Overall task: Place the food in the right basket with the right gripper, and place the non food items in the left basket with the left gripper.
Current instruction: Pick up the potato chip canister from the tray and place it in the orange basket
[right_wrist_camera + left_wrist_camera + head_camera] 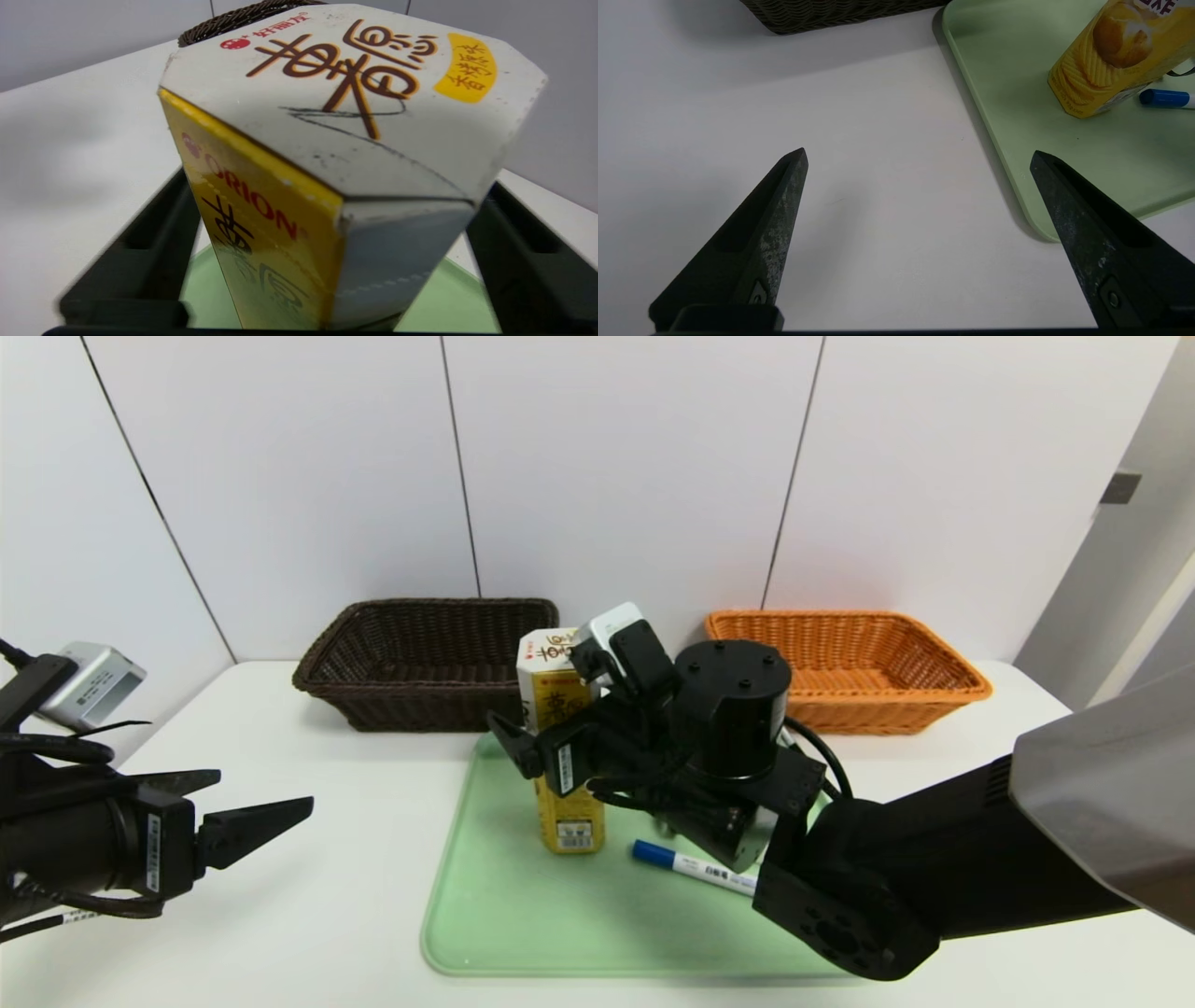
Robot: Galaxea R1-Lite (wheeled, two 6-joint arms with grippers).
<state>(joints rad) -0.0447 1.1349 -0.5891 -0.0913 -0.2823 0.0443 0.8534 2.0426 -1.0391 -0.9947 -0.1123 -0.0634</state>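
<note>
**Right claw straddles snack box on tray; left arm parked**

The snack box [561,747] stands upright on the green tray [523,924], toward the tray's back edge, near the middle. It is hexagonal, with yellow sides and a white top. "ORION" reads in red down one yellow face, with dark Chinese characters below it; the top carries brown Chinese characters, a small red logo and a yellow oval label. A barcode panel sits low on the side facing the front edge.

The right gripper [327,233] reaches in level, its fingers [140,252] spread to either side of the box's upper part. Contact is hard to judge; a gap seems to show on one side, so call it spread around, not pinching.

A marker [695,866] with a blue cap lies flat on the tray just beside the box's base, partly under the right arm; its print is too small to read.

The left gripper [920,156] hangs over the bare tabletop [308,915] off the tray's left edge, fingers wide apart, holding nothing.

The dark brown basket [425,658] and the orange basket [845,663] sit along the tabletop's back edge, apart from each other. Next to no tabletop lies between the tray and both baskets.
</note>
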